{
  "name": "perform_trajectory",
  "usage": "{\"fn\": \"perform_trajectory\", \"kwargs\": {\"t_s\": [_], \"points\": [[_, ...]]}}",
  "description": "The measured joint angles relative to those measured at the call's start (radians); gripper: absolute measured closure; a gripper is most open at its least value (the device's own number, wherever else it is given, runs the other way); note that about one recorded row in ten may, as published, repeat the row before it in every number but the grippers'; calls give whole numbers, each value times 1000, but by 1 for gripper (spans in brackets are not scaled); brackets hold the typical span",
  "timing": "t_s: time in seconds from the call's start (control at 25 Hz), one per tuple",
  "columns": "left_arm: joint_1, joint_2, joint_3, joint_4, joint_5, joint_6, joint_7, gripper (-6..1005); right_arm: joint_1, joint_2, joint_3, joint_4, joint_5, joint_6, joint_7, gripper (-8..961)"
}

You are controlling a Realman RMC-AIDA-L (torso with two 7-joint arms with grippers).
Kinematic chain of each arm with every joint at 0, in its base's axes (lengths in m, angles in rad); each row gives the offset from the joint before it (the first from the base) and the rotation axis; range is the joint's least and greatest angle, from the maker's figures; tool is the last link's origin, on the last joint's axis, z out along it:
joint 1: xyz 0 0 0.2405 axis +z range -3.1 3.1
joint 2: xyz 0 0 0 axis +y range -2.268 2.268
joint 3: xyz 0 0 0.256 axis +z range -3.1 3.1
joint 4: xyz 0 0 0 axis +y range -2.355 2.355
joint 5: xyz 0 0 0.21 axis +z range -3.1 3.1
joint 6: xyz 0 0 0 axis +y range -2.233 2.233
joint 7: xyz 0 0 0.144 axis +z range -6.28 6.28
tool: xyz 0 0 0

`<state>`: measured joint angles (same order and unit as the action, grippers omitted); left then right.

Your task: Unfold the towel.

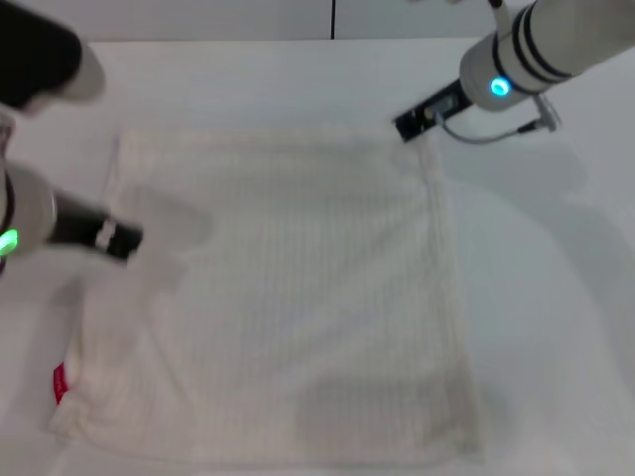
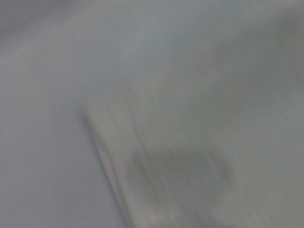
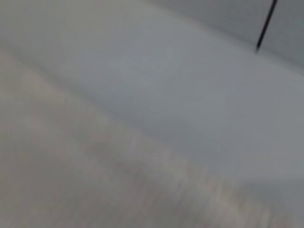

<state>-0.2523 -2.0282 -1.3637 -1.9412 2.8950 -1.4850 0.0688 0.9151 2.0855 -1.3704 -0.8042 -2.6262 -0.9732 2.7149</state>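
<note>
The cream-white towel [image 1: 288, 297] lies spread flat on the white table [image 1: 556, 297], with faint ribbed stripes and a small red tag [image 1: 60, 384] at its near left corner. My left gripper [image 1: 127, 240] hovers over the towel's left edge. My right gripper [image 1: 409, 123] is at the towel's far right corner. The left wrist view shows the towel's edge [image 2: 190, 166] on the table. The right wrist view shows the towel [image 3: 71, 180] and bare table beyond it.
White table surface surrounds the towel on the right and far sides. A dark vertical line [image 1: 332, 18] marks the wall behind the table.
</note>
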Motion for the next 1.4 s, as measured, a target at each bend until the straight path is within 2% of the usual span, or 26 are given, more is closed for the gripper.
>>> {"fn": "perform_trajectory", "kwargs": {"t_s": [0.04,0.08,0.12,0.16,0.24,0.28,0.32,0.36,0.4,0.44,0.48,0.52,0.56,0.6,0.64,0.68,0.72,0.76,0.8,0.84,0.88,0.96,1.04,1.16,1.24,1.4], "points": [[5,-5,-42,6,0,101,52,654,-26,0,-16,-61,0,15,0,932],[5,-5,-42,6,0,101,52,649,-60,1,-37,-124,1,28,0,932],[10,-9,-58,6,0,148,88,644,-159,1,-97,-289,11,76,0,932],[28,-20,-91,6,0,262,141,639,-159,1,-97,-289,11,76,0,932],[28,-20,-91,6,0,262,141,629,-346,-1,-205,-538,45,211,-2,932],[60,-30,-113,7,-1,415,209,624,-432,-2,-250,-627,57,308,-4,931],[60,-30,-113,7,-1,415,209,618,-432,-2,-250,-627,57,308,-4,931],[156,-37,-108,46,-2,808,295,613,-516,-3,-294,-692,64,398,-6,931],[206,-38,-95,86,-4,1006,303,608,-619,-2,-354,-749,66,540,-8,931],[206,-38,-95,86,-4,1006,303,603,-734,-1,-428,-775,66,731,-19,931],[206,-38,-95,86,-4,1006,303,598,-734,-1,-428,-775,66,731,-19,931],[237,-39,-86,113,-5,1128,304,593,-808,1,-479,-771,65,897,-30,931],[311,-40,-52,279,-10,1544,283,588,-865,3,-525,-747,65,1049,-38,931],[324,-40,-39,362,-12,1674,269,583,-895,4,-554,-713,65,1167,-38,931],[324,-40,-39,362,-12,1674,269,578,-941,4,-634,-569,71,1490,-22,931],[324,-40,-39,362,-12,1674,269,573,-941,4,-634,-569,71,1490,-22,930],[330,-40,-27,446,-14,1791,251,568,-939,3,-679,-445,79,1675,5,930],[319,-40,-15,680,-15,2051,157,543,-929,1,-711,-339,89,1819,30,930],[319,-40,-15,680,-15,2051,157,518,-914,0,-746,-220,106,1958,58,930],[298,-40,-15,809,-16,2184,108,492,-869,0,-824,13,191,2244,117,930],[298,-40,-15,809,-16,2184,108,467,-869,0,-824,13,191,2244,117,911],[200,-43,-15,1190,-24,2578,-1,417,-846,-1,-883,141,286,2401,149,873],[186,-43,-15,1237,-29,2618,-15,366,-834,-3,-932,227,379,2519,170,835],[103,-44,-15,1473,-75,2756,-108,275,-835,-3,-936,244,392,2517,171,778],[98,-44,-15,1497,-79,2754,-116,194,-837,-2,-938,259,395,2505,171,740],[103,-44,-15,1503,-79,2748,-116,194,-834,-2,-940,269,396,2490,172,554]]}}
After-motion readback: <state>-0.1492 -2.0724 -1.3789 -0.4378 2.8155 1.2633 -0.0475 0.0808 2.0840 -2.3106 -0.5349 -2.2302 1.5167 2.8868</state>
